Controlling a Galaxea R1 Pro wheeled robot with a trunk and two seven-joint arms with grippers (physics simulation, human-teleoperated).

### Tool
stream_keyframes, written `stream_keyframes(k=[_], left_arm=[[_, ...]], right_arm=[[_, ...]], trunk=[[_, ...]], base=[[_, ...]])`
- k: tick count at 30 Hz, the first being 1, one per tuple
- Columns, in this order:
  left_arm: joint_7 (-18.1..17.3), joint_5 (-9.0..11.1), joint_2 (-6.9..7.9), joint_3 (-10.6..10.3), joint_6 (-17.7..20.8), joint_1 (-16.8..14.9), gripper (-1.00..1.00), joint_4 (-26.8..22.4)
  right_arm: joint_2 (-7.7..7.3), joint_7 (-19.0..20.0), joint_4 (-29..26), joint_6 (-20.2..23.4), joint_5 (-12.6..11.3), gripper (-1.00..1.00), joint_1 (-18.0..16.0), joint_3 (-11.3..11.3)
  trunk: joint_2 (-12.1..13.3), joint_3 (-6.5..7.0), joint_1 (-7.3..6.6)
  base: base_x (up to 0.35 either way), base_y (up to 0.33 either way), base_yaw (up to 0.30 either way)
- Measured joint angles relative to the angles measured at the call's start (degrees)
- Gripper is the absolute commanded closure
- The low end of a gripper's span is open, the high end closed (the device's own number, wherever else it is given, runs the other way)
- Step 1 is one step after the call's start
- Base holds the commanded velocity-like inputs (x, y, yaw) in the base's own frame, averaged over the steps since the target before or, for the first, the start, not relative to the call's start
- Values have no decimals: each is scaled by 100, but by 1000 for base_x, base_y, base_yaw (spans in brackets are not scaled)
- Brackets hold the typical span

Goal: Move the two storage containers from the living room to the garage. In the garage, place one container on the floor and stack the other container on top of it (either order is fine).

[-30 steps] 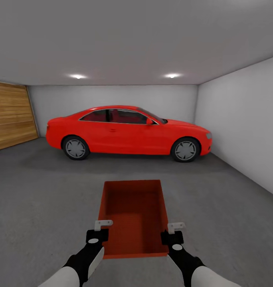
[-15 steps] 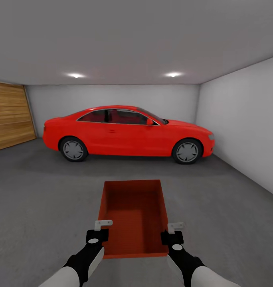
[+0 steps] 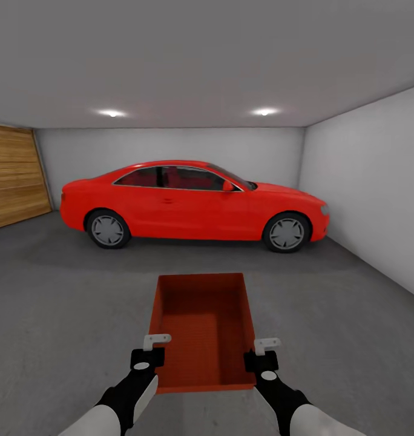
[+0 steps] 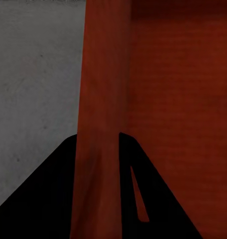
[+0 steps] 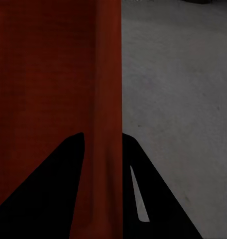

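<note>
An orange-red open-top storage container (image 3: 204,327) is held level in front of me, above the dark grey garage floor (image 3: 62,303). My left gripper (image 3: 151,351) is shut on its left wall near the closer end, and my right gripper (image 3: 261,354) is shut on its right wall opposite. In the left wrist view the container wall (image 4: 101,99) runs between the two dark fingers (image 4: 49,199). In the right wrist view the container wall (image 5: 106,99) is likewise pinched between the fingers (image 5: 153,199). The container is empty inside.
A red car (image 3: 189,203) is parked side-on across the far end of the garage. A wooden-slat door (image 3: 13,181) is at the left, a plain grey wall (image 3: 370,194) at the right. Open concrete floor lies between me and the car.
The whole view has crept forward: the car looks slightly larger and wider. The container and both grippers keep the same place relative to me.
</note>
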Motion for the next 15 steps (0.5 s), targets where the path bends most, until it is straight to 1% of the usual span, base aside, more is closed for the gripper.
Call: stream_keyframes(k=[15], left_arm=[[0,0,0,-1,-4,0,100,0]], right_arm=[[0,-1,0,-4,0,100,0,1]], trunk=[[0,0,0]], base=[[322,0,0]])
